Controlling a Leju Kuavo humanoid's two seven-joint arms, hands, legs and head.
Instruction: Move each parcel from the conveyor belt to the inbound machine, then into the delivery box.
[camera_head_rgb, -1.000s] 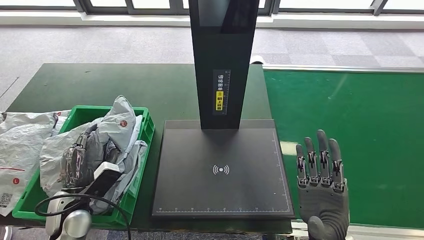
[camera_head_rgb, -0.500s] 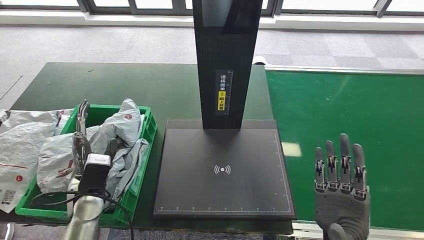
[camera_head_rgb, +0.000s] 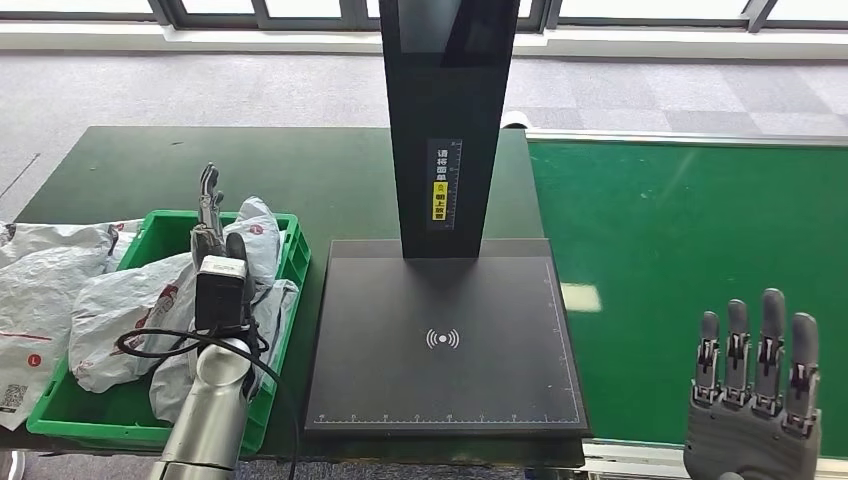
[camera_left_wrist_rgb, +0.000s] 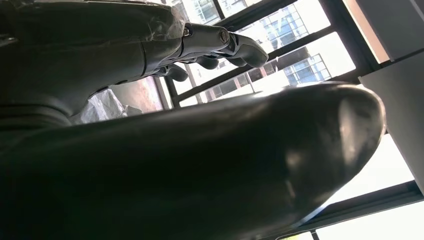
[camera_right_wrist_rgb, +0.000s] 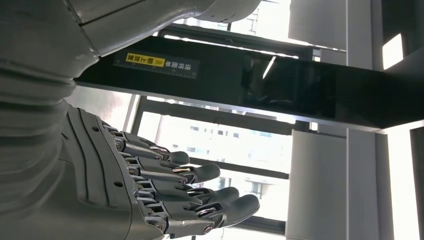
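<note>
Lifted from the parcels (camera_head_rgb: 150, 300), left robot hand (camera_head_rgb: 210, 215) points upward, released.

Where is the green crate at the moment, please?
In the head view the green crate sits on the dark table at the left, just beside the black scanner plate, with grey parcels inside and the left hand above it.

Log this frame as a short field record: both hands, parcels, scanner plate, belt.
left hand: open, raised above the green box, holding nothing
right hand: open, fingers up, over the near edge of the belt
parcels: grey bags piled in the green box; more lie outside it
scanner plate: bare
belt: no parcel on the visible part
</note>
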